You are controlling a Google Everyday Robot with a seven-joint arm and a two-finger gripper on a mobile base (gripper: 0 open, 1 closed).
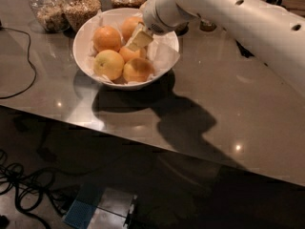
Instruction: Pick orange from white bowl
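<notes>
In the camera view, the tool [139,38] hung tilted over the bowl [114,83] on the bench [228,109]. Its tip was low among the oranges [106,38], just above the middle orange [128,55]. That one was probably the target, since it lay clear of the bowl's wall. Whether the tool was wide or narrow, I could not tell. No fruit was lifted yet; all five sat in the bowl.

Glossy grey countertop [228,109] catches small light glints [237,147], gripper [139,39] hanging over its far side; below, dark floor [200,199], black cables [21,185], a blue-edged box [102,211].
</notes>
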